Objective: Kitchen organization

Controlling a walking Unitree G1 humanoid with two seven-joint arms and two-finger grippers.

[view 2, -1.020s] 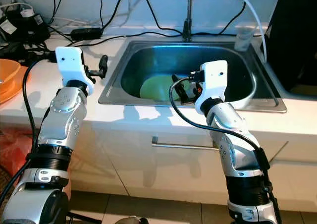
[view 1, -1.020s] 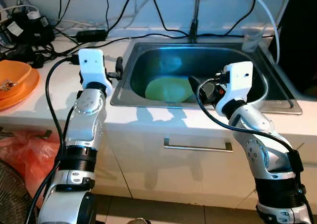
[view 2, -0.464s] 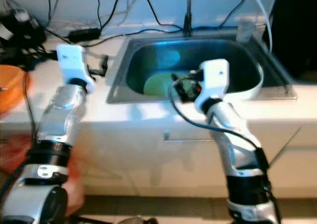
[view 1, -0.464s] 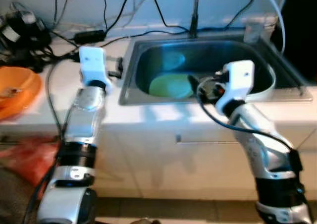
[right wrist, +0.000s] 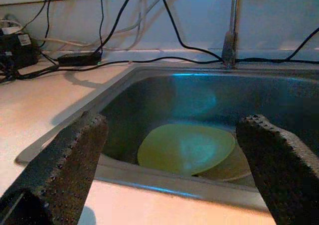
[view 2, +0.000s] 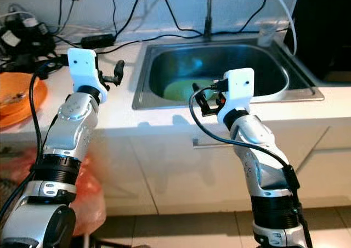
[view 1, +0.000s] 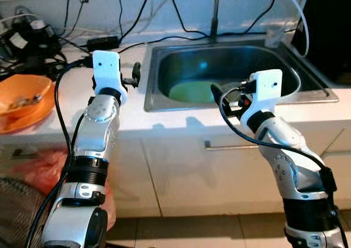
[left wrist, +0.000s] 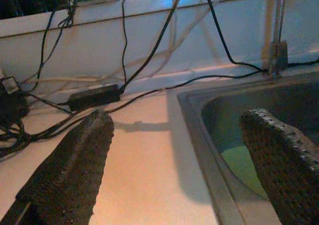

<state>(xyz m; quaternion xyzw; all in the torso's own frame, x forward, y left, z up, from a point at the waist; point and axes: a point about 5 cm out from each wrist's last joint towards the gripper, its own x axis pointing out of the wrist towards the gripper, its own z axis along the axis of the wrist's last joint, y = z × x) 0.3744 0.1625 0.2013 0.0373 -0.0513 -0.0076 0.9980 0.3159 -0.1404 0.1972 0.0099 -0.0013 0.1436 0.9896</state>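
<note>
- Right gripper [view 2: 204, 99] raised at the front rim of the sink [view 2: 143, 94], fingers spread wide with nothing between them, aimed into the basin; likely lined up for a reach at the dishes inside.
- Yellow-green plate [right wrist: 185, 148] lying flat on the basin floor, ahead of and below the right gripper, framed between its two fingers in the right wrist view; well apart from the fingertips, not yet touched.
- A second, tan dish [right wrist: 227, 168] tucked partly under the plate's near right edge, plain in the right wrist view; in the head views merely a green patch behind the sink's front wall.
- Left gripper [view 1: 133, 75] held up over the counter [view 1: 137, 122] just beside the sink's left rim, fingers likewise parted and empty; probably kept clear while the right arm works.
- Left wrist view adds a black power adapter [left wrist: 93, 96] and trailing cables on the counter ahead of the left gripper, plus a sliver of the plate in the basin.
- Head views add an orange bowl [view 1: 22, 100] far out to the left gripper's left, and the faucet [view 2: 208, 12] behind the basin.
</note>
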